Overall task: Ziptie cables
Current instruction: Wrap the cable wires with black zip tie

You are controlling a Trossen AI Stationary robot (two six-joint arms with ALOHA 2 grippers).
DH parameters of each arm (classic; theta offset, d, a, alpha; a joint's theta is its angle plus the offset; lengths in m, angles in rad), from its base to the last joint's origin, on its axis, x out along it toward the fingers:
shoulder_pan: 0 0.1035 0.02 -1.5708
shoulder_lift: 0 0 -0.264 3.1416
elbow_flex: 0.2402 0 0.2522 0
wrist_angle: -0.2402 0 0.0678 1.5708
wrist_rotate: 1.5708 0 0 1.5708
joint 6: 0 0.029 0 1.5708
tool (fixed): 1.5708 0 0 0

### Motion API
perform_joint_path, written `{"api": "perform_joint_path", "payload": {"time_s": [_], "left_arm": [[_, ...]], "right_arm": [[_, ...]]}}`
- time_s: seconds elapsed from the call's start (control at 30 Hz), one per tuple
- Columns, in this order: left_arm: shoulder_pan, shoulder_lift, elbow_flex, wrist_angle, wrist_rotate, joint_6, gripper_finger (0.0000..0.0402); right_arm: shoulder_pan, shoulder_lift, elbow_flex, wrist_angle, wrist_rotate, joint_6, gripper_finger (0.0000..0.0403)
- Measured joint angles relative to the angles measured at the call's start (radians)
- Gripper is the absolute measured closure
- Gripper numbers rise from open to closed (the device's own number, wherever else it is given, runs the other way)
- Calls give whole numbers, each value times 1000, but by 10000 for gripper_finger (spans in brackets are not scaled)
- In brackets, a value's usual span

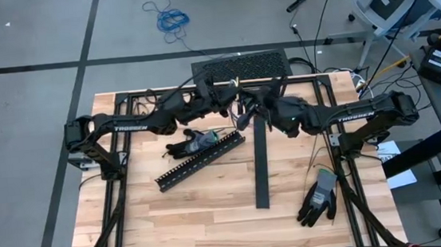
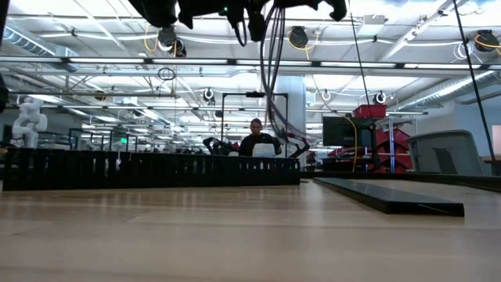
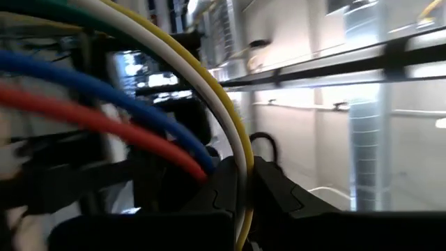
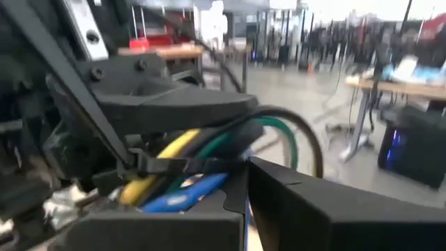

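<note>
Mid-tie, by the look of it: cables [image 3: 209, 118] held aloft above the far middle of the table [image 1: 213, 220]; left gripper [image 3: 240, 188] pinching the bundle; right gripper [image 4: 244, 188] pressed together beside a black ziptie [image 4: 174, 165] already looped round the wires; next, probably, cinching the tie snug without losing the bundle
</note>
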Motion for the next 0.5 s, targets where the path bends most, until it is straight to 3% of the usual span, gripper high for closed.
{"api": "perform_joint_path", "payload": {"time_s": [0.23,0.5], "left_arm": [[0,0,-9,-132,67,6,374],[4,0,-78,-150,78,-17,374]], "right_arm": [[29,0,0,-201,-11,172,403],[36,2,-1,-401,-58,389,403]]}}
